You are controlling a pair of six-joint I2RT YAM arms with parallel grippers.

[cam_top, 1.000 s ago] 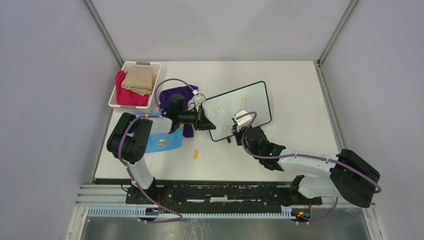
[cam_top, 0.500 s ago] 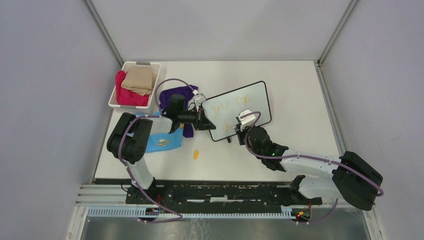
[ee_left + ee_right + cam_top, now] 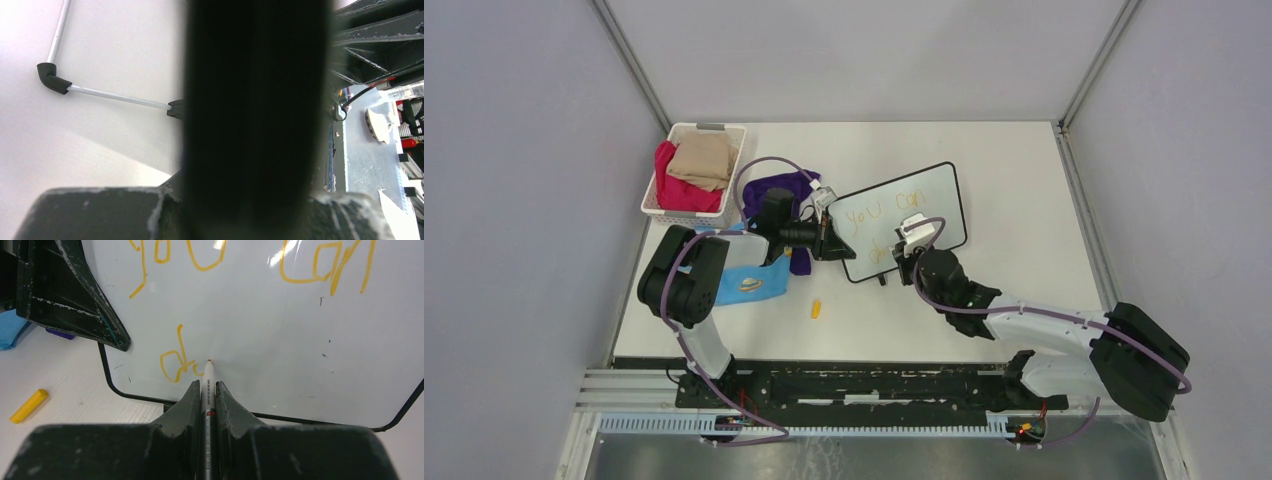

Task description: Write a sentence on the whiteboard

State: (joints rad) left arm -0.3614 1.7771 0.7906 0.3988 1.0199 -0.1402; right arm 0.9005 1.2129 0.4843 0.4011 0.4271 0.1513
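Note:
The whiteboard (image 3: 924,195) lies tilted on the table, white with a thin black frame. My left gripper (image 3: 829,240) is shut on its left edge, which fills the left wrist view as a dark band (image 3: 255,110). My right gripper (image 3: 207,386) is shut on a white marker (image 3: 208,376). The marker's orange tip touches the board (image 3: 280,330) just right of a fresh "d". The sentence (image 3: 175,365) reads "you can" on the upper line and "d" with a started stroke on the lower one.
A white basket (image 3: 656,205) with red and tan cloth stands at the back left. Purple cloth (image 3: 779,188) and blue cloth (image 3: 749,282) lie under the left arm. A yellow marker cap (image 3: 816,309) lies in front of the board, also in the right wrist view as the cap (image 3: 29,405).
My right gripper has shifted a little to the right along the board's lower line with the marker. The left arm and the board have not moved.

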